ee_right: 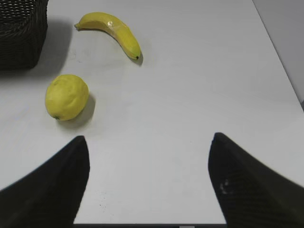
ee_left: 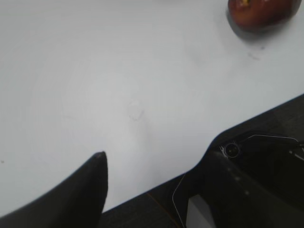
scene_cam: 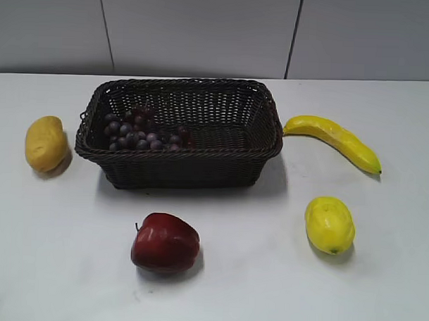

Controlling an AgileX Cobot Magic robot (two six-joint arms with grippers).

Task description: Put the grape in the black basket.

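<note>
Both jaws apart, empty, over bare table; grape [scene_cam: 141, 135] lies inside black basket [scene_cam: 200, 167], away from jaws

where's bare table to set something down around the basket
Free: front centre between apple and lemon; front left below the potato. Inside the black basket, the right half is bare; the grape crowds its left.

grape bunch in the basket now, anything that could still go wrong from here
Little is at risk. The grape lies inside the black basket, in its left part, and neither arm shows in the exterior view. One risk: the right pincer is open above bare table near the lemon, and a low sweep could set it rolling. Another: the left pincer is well above the table edge, with the apple ahead of it.
</note>
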